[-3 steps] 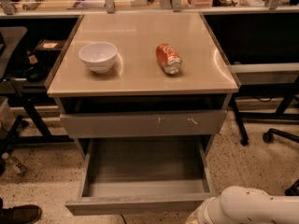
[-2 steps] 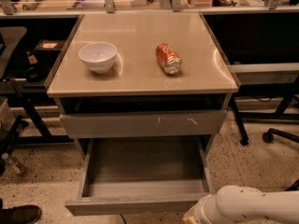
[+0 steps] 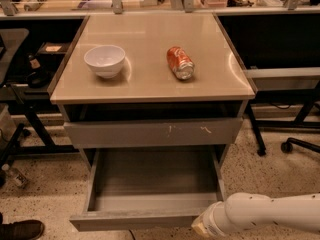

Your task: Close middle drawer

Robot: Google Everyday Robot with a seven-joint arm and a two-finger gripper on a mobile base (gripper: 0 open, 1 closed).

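Fingers [image 3: 201,227] edged left to middle drawer [image 3: 145,216] front, state unclear; 1 bowl [image 3: 104,60], 1 can [image 3: 180,62].

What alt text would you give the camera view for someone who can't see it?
The middle drawer of a cabinet stands pulled out and empty, the robot's hand at its front right corner. A white bowl and a soda can on its side sit on top.

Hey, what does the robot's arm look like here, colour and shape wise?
The arm is a smooth, rounded white tube at the lower right, with a thin dark seam ring near its wrist. The end effector, low by the front right corner of the open middle drawer, shows only a cream-yellow part at the frame's edge. No cables or labels show.
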